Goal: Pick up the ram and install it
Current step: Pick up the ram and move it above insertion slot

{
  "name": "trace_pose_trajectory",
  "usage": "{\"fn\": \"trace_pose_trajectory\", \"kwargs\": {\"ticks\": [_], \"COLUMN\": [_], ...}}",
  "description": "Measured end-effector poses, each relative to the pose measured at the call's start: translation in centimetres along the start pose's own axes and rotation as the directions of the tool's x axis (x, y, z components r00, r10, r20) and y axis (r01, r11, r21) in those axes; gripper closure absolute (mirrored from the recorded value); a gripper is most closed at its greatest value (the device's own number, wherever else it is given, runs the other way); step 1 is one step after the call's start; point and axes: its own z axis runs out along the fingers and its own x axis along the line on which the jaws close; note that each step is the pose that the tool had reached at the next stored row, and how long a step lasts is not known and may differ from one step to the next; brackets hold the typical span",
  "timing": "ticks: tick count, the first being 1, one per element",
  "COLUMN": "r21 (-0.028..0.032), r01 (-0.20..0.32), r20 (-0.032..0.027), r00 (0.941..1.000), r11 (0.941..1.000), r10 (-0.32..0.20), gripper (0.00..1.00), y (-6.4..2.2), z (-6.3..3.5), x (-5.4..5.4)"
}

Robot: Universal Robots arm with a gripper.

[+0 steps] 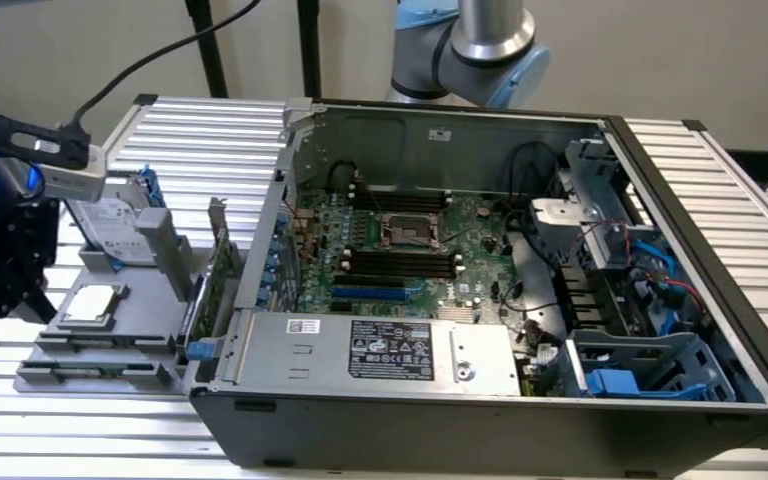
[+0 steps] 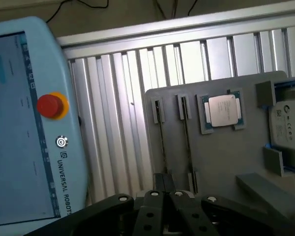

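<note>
**Gripper (image 2: 166, 189) closed and empty above the grey tray (image 2: 221, 162); ram not yet lifted.**

In the wrist view I read the jaws as pressed together with nothing between them, poised over the tray edge nearest its two narrow holders. Each holder carries a thin dark strip seen edge-on. I take these strips to be the ram (image 2: 160, 140), though the angle hides any chips or colour. On the same tray, beyond the holders, sit a processor (image 2: 221, 110) and a hard drive (image 2: 287, 128). Off the tray, on the side away from the hard drive, lies a teach pendant (image 2: 29, 123). In the exterior view the open computer case (image 1: 491, 420) stands just beside the tray, and its black memory slots (image 1: 398, 262) appear vacant. I judge that both pick-up and installation are left to do.
</note>
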Motion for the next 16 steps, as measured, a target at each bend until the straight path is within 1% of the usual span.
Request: {"fn": "trace_pose_trajectory", "kwargs": {"ticks": [5,8,10,13,14,15,16], "r21": [0.0103,0.0155,0.0172,0.0172,0.0172,0.0172,0.0172], "r01": [0.063,0.089,0.095,0.097,0.098,0.099,0.1], "r20": [0.0009,0.0039,0.0091,0.0171,0.0186,0.0188,0.0188], "r00": [0.998,0.9961,0.9954,0.9951,0.995,0.9949,0.9948], "r11": [0.998,0.996,0.9953,0.9951,0.995,0.9949,0.9948], "r10": [-0.063,-0.089,-0.095,-0.098,-0.099,-0.099,-0.1], "gripper": [0.89,0.89,0.89,0.89,0.89,0.88,0.82], "y": [0.01,0.01,0.02,0.01,0.01,0.01,0.01], "z": [0.67,0.99,1.19,1.41,1.45,1.47,1.47], "x": [-0.1,-0.1,-0.1,-0.1,-0.1,-0.1,-0.2]}}
